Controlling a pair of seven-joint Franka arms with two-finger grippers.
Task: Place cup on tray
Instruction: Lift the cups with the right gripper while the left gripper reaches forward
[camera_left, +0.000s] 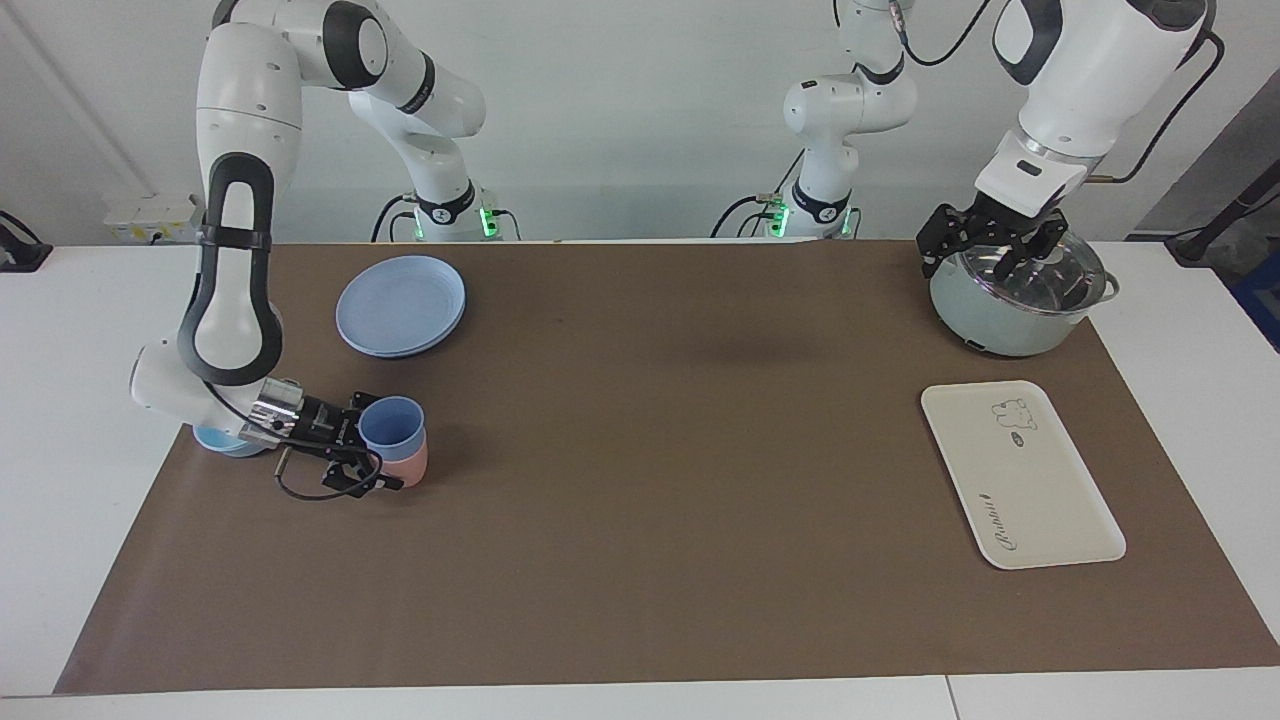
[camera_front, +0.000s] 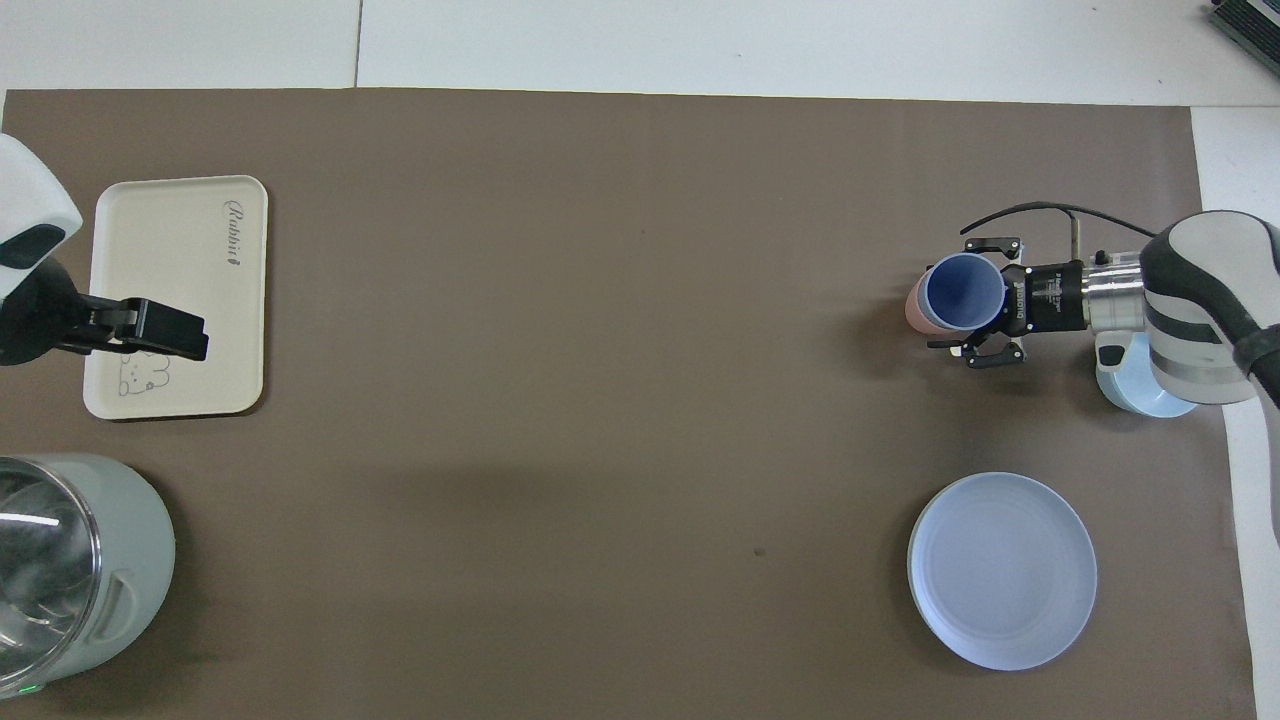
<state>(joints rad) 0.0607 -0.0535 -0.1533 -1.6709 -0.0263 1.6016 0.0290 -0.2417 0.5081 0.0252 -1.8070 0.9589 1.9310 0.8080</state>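
The periwinkle-blue cup (camera_left: 393, 424) is at the right arm's end of the table, right against a pink cup (camera_left: 412, 464) and higher than it. I cannot tell whether it sits in the pink cup or hangs just above it. My right gripper (camera_left: 362, 442) slants down with a finger on each side of the blue cup (camera_front: 965, 290), jaws spread a little wider than its rim. The cream tray (camera_left: 1020, 475) lies bare at the left arm's end. My left gripper (camera_left: 985, 258) waits open high above the tray's end of the table.
A pale green pot with a glass lid (camera_left: 1000, 325) stands nearer to the robots than the tray. A round blue plate (camera_left: 400, 305) lies nearer to the robots than the cups. A low light-blue bowl (camera_front: 1140, 395) sits under the right arm's wrist.
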